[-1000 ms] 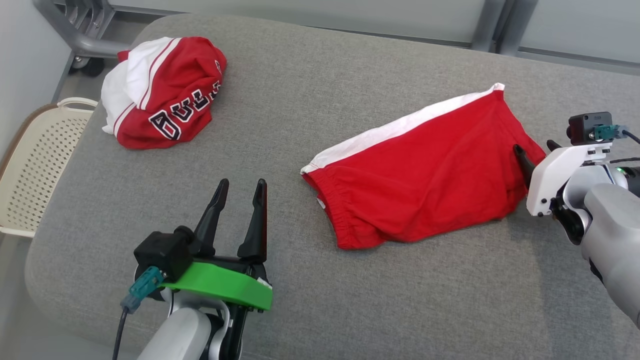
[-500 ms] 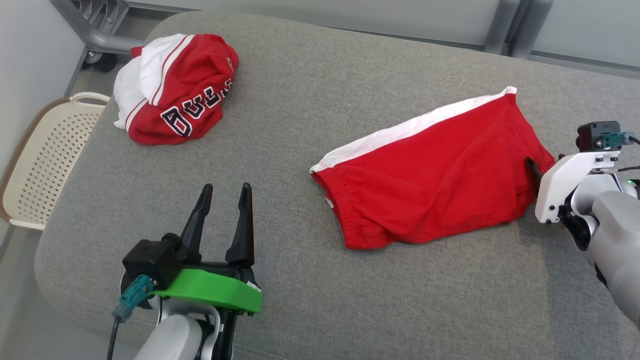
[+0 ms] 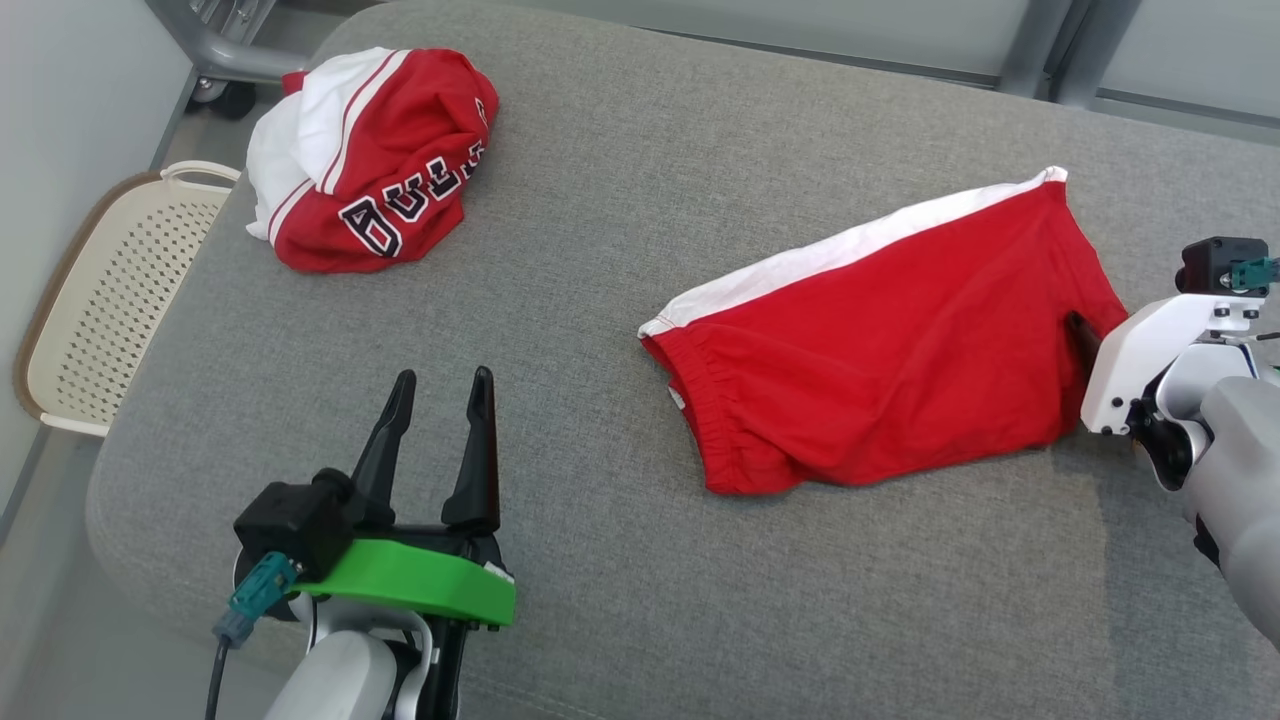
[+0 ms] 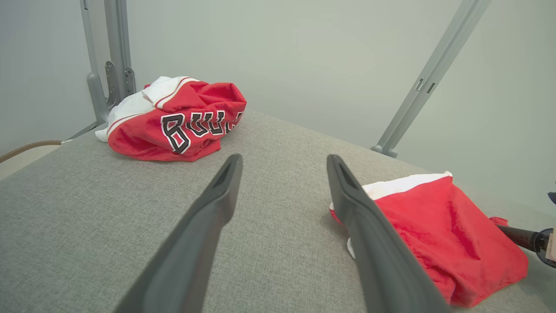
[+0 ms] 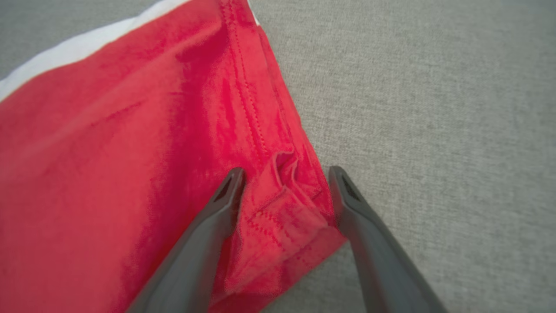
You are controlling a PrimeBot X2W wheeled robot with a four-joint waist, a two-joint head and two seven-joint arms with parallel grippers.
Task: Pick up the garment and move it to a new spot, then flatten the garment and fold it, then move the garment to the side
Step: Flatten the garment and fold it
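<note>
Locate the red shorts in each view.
Head view: red shorts right of centre on the grey cushion.
Left wrist view: red shorts lower right, partly behind one finger of the left gripper.
Right wrist view: red shorts across the left half, hem corner between the right gripper's open fingers.
Shared landmark: the white stripe along one edge.

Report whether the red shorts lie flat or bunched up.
Mostly flat: the red shorts lie spread on the grey cushion, with only a small pucker at the corner between the open right hand.
</note>
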